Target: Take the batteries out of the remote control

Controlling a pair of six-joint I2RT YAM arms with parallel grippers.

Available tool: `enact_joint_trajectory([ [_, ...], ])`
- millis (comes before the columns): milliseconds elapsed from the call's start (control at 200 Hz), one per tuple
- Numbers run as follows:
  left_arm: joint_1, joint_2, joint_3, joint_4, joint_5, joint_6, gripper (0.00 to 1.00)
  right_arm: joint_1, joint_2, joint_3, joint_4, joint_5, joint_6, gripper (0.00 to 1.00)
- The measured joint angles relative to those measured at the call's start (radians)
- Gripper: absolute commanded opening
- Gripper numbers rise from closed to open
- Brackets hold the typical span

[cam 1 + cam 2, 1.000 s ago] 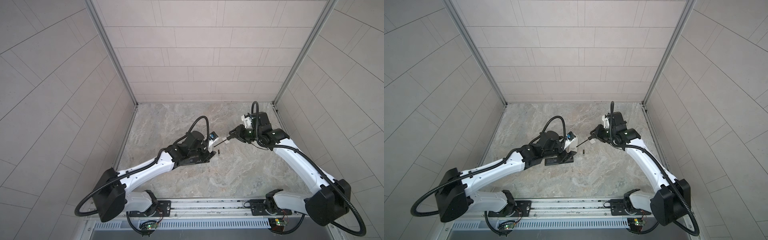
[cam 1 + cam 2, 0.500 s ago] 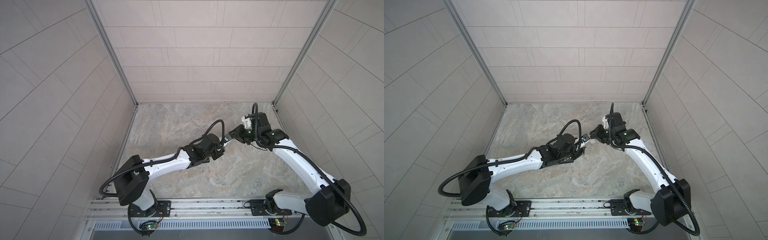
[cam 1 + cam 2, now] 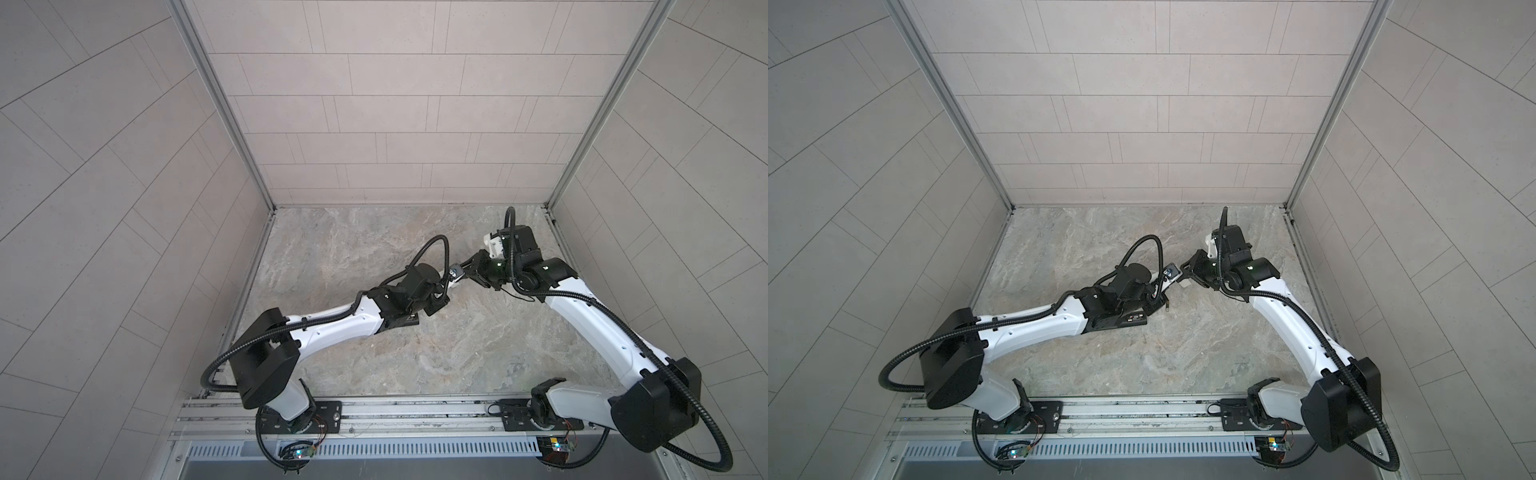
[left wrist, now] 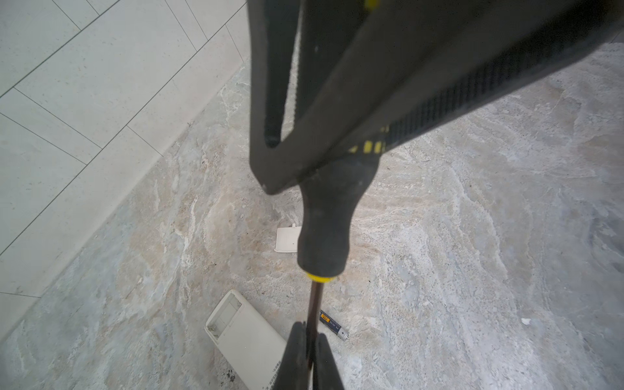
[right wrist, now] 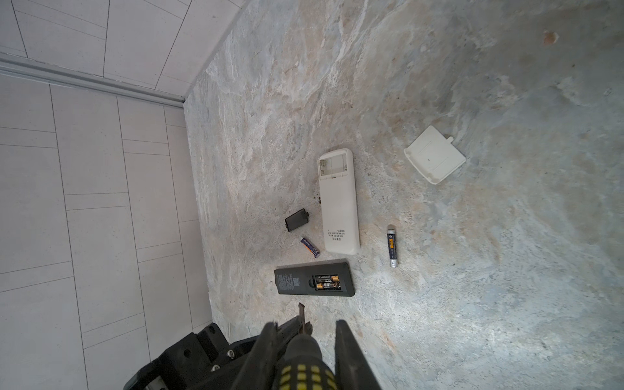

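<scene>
Pinching the metal shaft of the black-and-yellow-handled screwdriver, the left gripper is closed tight while the right gripper clamps its handle, above the marbled grey surface, near whose middle two black gold-banded batteries sit in the open bay of the flat black remote control.

The worktop is marbled grey and beige; the black remote holds black, gold-banded batteries; cream remote, cream cover; loose battery dark blue, yellow-labelled; the screwdriver is black with yellow marks
</scene>
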State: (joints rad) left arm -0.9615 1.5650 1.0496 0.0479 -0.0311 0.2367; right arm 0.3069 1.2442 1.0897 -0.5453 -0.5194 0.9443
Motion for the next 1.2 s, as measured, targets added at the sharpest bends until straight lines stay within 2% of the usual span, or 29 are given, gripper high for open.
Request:
enact_joint_trajectory([
  [110,0.006,0.0,0.0,0.004,0.021,-0.02,0.28,0.0,0.0,0.0,0.003,-0.007,0.01,0.18],
  [210,0.006,0.002,-0.001,0.022,0.019,-0.029,0.29,0.0,0.0,0.0,0.003,-0.014,0.021,0.18],
  [310,0.006,0.012,-0.001,0.038,0.002,-0.035,0.24,0.0,0.0,0.0,0.003,-0.015,0.029,0.18],
  [545,0.006,0.04,-0.001,0.045,-0.017,-0.012,0.0,0.0,0.001,0.0,0.01,-0.013,0.039,0.18],
  [595,0.0,0.039,-0.001,0.046,-0.019,-0.009,0.0,-0.002,0.001,0.0,0.004,-0.014,0.039,0.21],
  [696,0.0,0.039,-0.001,0.045,-0.01,-0.01,0.0,-0.002,0.001,0.0,0.006,-0.02,0.03,0.4],
  [756,0.003,0.036,-0.003,0.043,0.006,-0.016,0.0,-0.006,0.001,0.0,0.022,-0.04,0.005,0.45],
  [976,0.054,-0.009,-0.029,0.039,0.116,-0.035,0.0,-0.027,0.001,0.036,-0.015,-0.135,-0.179,0.46],
  [1201,0.084,-0.047,-0.03,0.008,0.224,-0.038,0.0,-0.052,0.003,0.06,-0.074,-0.222,-0.306,0.46],
])
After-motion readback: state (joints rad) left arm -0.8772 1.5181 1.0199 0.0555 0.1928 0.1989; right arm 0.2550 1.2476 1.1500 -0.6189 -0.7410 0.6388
